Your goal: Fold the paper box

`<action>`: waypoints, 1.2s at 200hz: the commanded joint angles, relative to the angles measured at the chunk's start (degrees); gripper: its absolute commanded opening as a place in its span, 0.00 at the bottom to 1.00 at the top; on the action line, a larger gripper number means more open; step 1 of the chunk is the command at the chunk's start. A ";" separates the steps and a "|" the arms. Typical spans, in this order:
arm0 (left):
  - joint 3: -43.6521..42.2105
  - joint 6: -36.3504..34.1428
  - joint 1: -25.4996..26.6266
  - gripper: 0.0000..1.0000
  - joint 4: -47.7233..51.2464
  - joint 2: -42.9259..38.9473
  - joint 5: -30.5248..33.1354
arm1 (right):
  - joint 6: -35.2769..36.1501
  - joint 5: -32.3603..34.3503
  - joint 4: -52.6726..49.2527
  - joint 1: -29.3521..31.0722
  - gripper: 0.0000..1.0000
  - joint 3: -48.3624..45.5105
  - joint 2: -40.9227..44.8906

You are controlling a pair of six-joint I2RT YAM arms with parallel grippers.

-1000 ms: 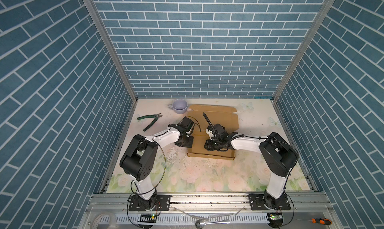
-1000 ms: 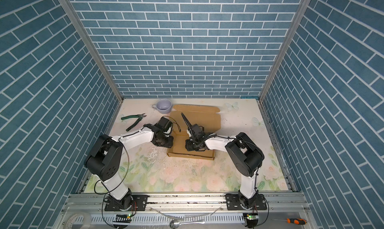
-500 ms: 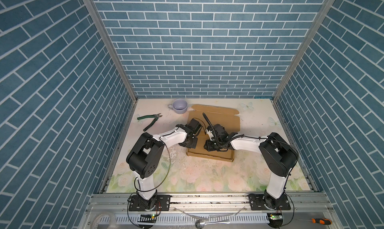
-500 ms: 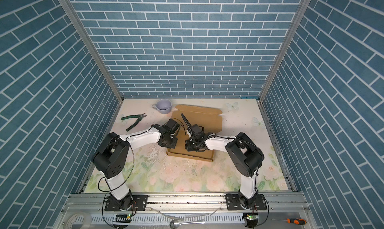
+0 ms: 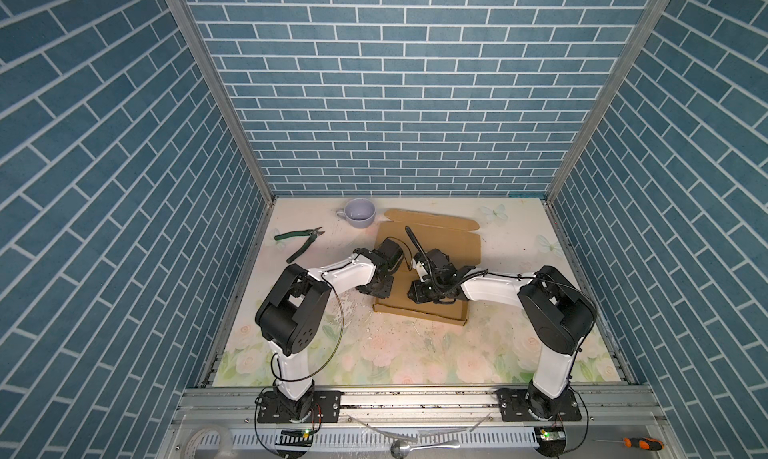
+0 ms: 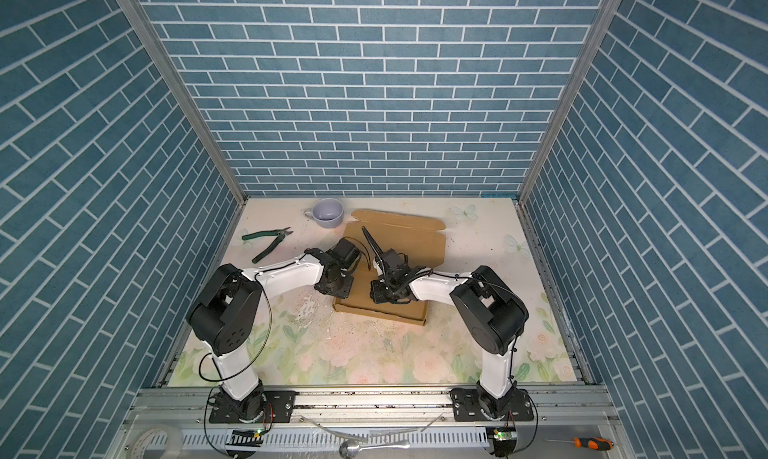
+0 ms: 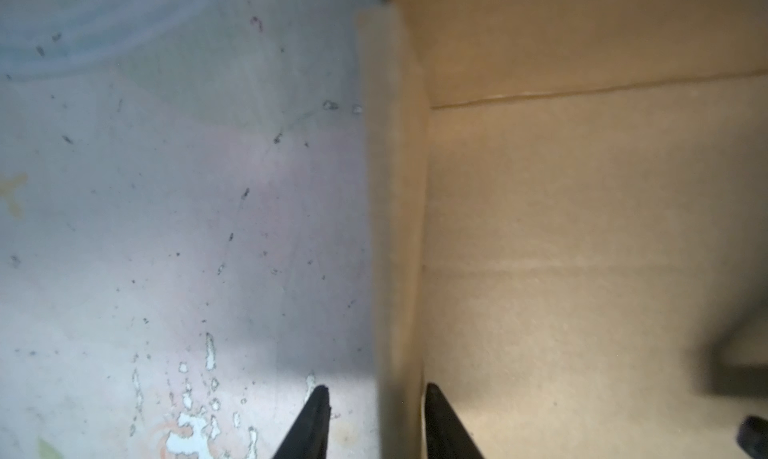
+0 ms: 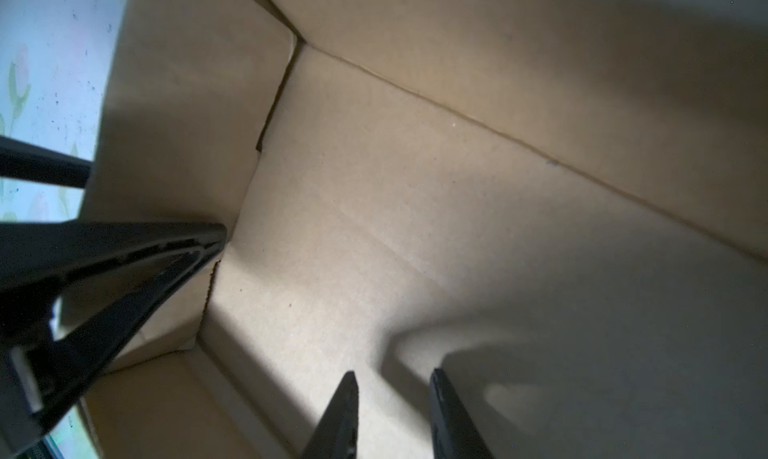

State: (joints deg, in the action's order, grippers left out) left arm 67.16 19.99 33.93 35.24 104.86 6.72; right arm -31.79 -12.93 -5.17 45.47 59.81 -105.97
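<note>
The paper box point(image 5: 449, 240) point(image 6: 411, 238) is plain brown cardboard lying on the floral table, its back lid flap laid flat and its side walls raised. My left gripper point(image 5: 376, 288) point(image 6: 332, 286) points down at the box's left side wall. In the left wrist view the left gripper point(image 7: 377, 390) is open and straddles that upright wall point(image 7: 399, 228), one finger outside over the table and one inside. My right gripper point(image 5: 419, 297) point(image 8: 392, 373) hangs over the box floor point(image 8: 415, 228) with nothing between its fingers. The left gripper's finger point(image 8: 124, 261) shows against the wall.
A lilac cup point(image 5: 360, 212) stands behind the box's left corner. Green-handled pliers point(image 5: 299, 243) lie left of it near the side wall. Blue brick walls close in three sides. A screwdriver point(image 5: 640, 428), a spoon point(image 5: 401, 434) and a tape roll point(image 5: 208, 438) rest on the front rail.
My left gripper has moved down slightly at the box's left side wall. The right arm has stayed put and the box has turned slightly.
</note>
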 commanded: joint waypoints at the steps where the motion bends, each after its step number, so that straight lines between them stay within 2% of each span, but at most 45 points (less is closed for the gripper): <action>1: 0.99 -1.40 -1.75 0.41 0.32 -1.95 -3.64 | -2.33 1.16 -2.32 -0.12 0.31 -2.50 -1.01; 31: 3.57 -2.50 -1.93 0.42 -0.09 -0.14 -5.04 | -2.31 0.88 -2.73 -0.12 0.31 -1.89 -1.59; 63: 6.10 -3.46 -2.84 0.41 -1.13 1.88 -2.81 | -2.27 0.98 -2.59 -0.07 0.31 -2.13 -1.43; 91: 8.32 -4.52 -2.82 0.36 -1.71 4.14 -1.14 | -2.31 0.91 -2.73 -0.12 0.31 -1.98 -1.54; 131: 7.05 -4.96 -2.69 0.30 -3.41 5.38 -0.15 | -2.31 1.05 -2.69 -0.08 0.31 -2.03 -1.56; 152: 6.94 -5.31 -2.28 0.20 -4.55 6.21 3.72 | -2.27 0.80 -2.77 -0.12 0.31 -1.80 -1.87; 165: 6.73 -4.87 -1.91 0.00 -4.82 6.58 6.11 | -2.31 0.75 -3.03 -0.13 0.31 -1.54 -1.96; 191: 5.76 -5.01 -0.38 0.00 -5.60 7.02 8.95 | -2.29 0.97 -2.96 -0.12 0.31 -1.88 -1.64; 240: 4.70 -3.71 0.26 0.00 -5.67 6.53 9.59 | -1.08 1.26 -4.22 -0.27 0.34 -0.83 0.02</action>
State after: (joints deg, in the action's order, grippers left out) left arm 73.32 16.05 34.20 28.60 110.43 12.62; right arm -32.77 -12.91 -4.86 45.47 59.81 -105.97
